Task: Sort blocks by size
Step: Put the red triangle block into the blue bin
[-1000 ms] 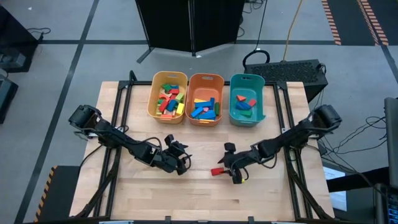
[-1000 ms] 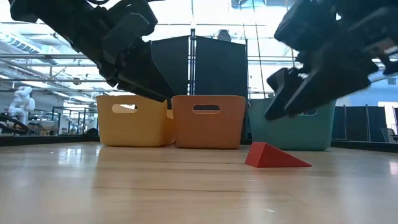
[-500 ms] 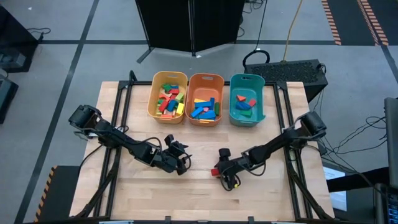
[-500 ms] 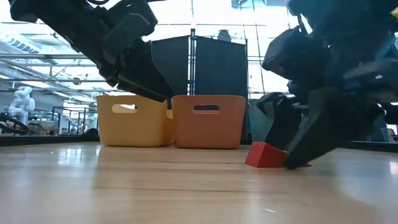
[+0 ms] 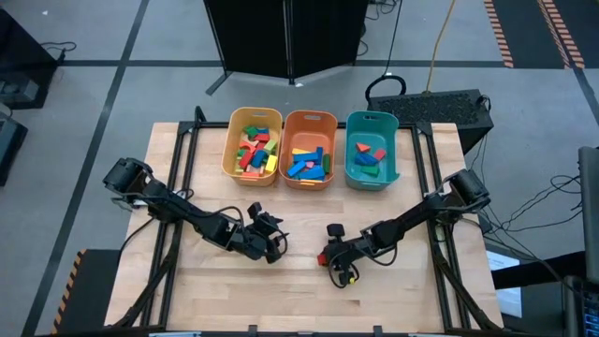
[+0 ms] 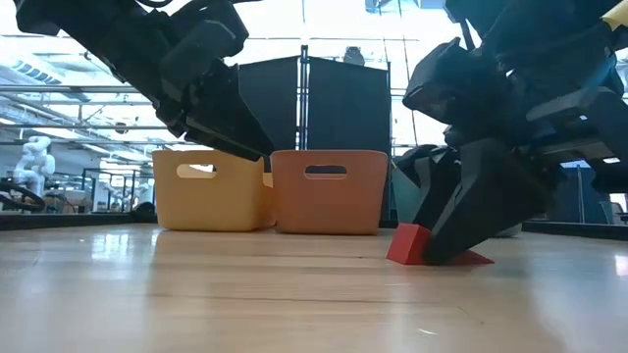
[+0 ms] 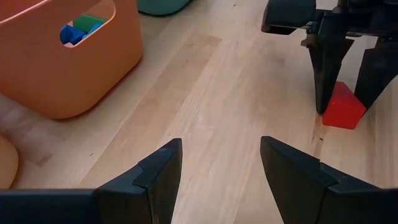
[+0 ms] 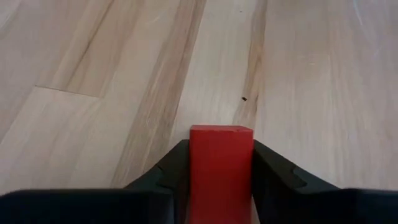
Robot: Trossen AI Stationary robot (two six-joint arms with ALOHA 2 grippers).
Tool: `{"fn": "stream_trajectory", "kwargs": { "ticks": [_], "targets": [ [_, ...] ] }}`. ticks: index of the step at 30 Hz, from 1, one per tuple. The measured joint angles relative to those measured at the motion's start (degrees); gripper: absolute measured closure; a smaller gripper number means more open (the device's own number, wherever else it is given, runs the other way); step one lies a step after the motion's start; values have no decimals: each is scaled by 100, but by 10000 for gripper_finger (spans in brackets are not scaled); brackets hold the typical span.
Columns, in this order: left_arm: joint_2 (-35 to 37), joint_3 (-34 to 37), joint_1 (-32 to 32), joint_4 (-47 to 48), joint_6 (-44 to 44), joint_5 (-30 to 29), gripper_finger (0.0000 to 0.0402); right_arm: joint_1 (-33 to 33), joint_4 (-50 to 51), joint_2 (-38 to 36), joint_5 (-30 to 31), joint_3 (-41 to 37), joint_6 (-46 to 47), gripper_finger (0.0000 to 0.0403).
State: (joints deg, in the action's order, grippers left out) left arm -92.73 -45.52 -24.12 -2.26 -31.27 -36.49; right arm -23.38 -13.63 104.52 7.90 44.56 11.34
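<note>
Gripping the red wedge on the open table

Closing on a red wedge block (image 8: 221, 168), the right gripper (image 5: 333, 263) is low over the wooden table (image 5: 421, 290), in front of the orange bin (image 5: 309, 162). In the right wrist view both dark fingers (image 8: 171, 171) press flat against the block's two sides, with no gap showing on either side. The block rests on the tabletop. In the low view its tall end is toward the picture's left and its slope runs down to a thin edge at the right, so its long axis lies flat along the table; the gripper covers most of the slope.

The left gripper (image 5: 267, 239) waits near the table's middle, left of the wedge and well apart from it. Its fingers (image 7: 155, 177) stand parted with bare wood between them, holding nothing.

Other blocks lie sorted in the yellow bin (image 5: 251, 145), the orange bin and the teal bin (image 5: 372, 150) along the table's far edge.
</note>
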Motion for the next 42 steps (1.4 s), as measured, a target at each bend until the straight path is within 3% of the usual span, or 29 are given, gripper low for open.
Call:
{"fn": "stream_trajectory", "kwargs": {
  "ticks": [8, 19, 30, 42],
  "targets": [
    [0, 0, 0, -25, 0, 38, 183, 12, 250, -537, -1, -2, 156, 280],
    [0, 0, 0, -31, -9, 37, 183, 451, 2102, -2472, 243, -2, -49, 281],
    [0, 0, 0, -31, -2, 35, 183, 1492, 3312, -3837, 726, -4, -394, 279],
    [0, 0, 0, -29, 7, 39, 183, 3078, 3688, -4039, 728, -4, -561, 278]
  ]
}}
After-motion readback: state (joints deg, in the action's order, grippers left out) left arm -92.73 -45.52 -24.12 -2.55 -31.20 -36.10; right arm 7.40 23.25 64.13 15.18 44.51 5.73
